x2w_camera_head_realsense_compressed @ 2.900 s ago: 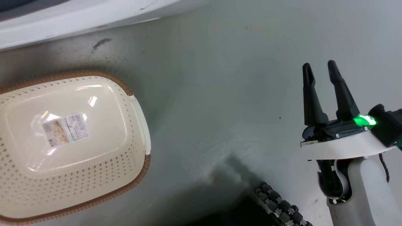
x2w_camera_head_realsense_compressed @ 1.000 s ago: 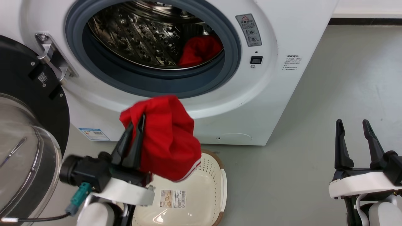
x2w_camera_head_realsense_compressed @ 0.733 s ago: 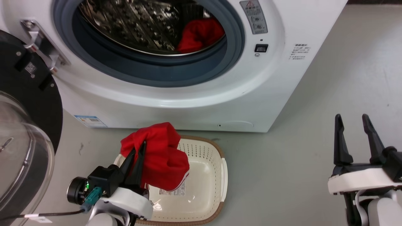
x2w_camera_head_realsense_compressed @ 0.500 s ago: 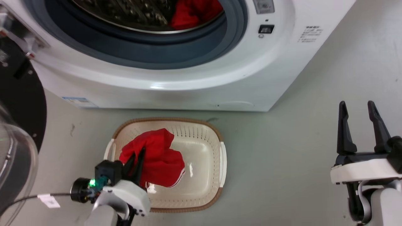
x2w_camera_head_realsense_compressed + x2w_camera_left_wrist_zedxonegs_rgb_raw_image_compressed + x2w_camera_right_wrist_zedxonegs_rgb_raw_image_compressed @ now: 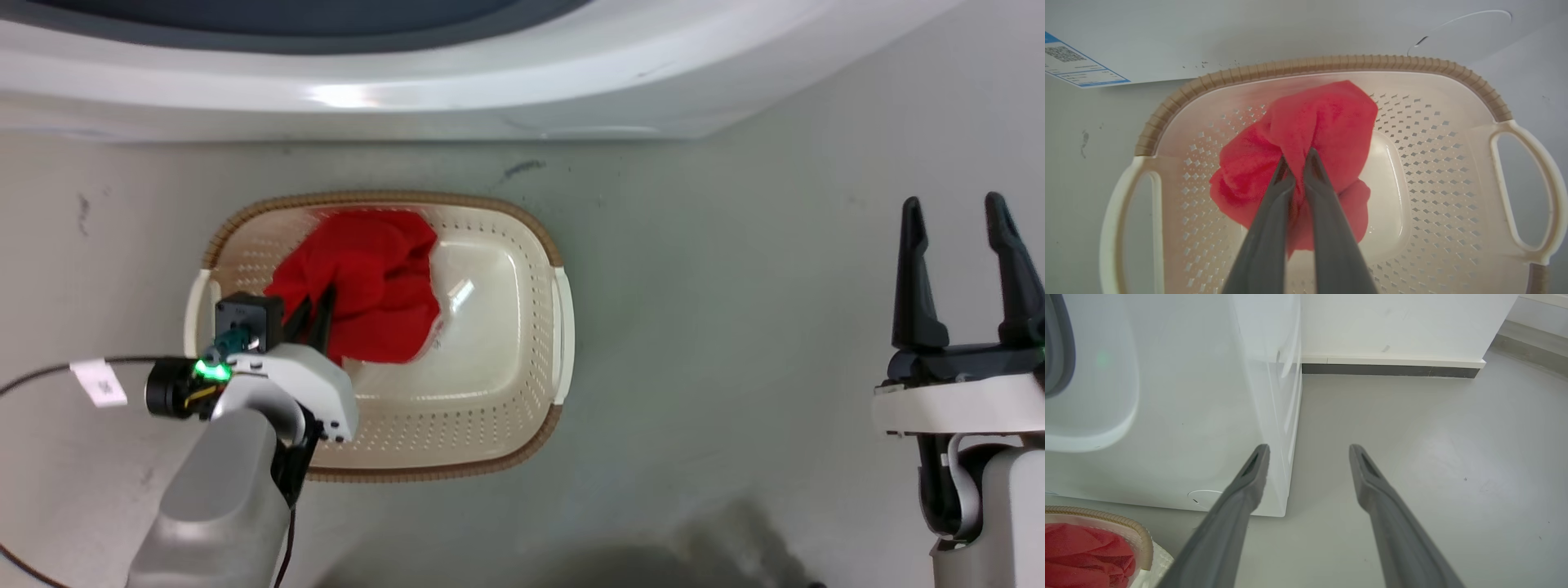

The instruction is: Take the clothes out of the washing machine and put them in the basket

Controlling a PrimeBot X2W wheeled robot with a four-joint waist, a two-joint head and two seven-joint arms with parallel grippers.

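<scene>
Cream-white oval perforated plastic basket with a brown woven-look rim (image 5: 490, 408) sits on the grey floor (image 5: 735, 327), long axis left-right, parallel to the white washing machine front (image 5: 490, 90). The bunched bright red fabric garment (image 5: 367, 286) is in its left half near the washer-side wall, with no clear long axis. The left gripper (image 5: 318, 296) pinches it, fingers nearly together. The right gripper (image 5: 953, 204) is spread wide, empty, well apart. Versus half a second ago, the garment is lower in the basket and the head camera has tipped down.

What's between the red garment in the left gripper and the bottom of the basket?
Nothing visible. The red garment, pinched in the left gripper, is inside the basket, and its floor beside the cloth is bare.
</scene>
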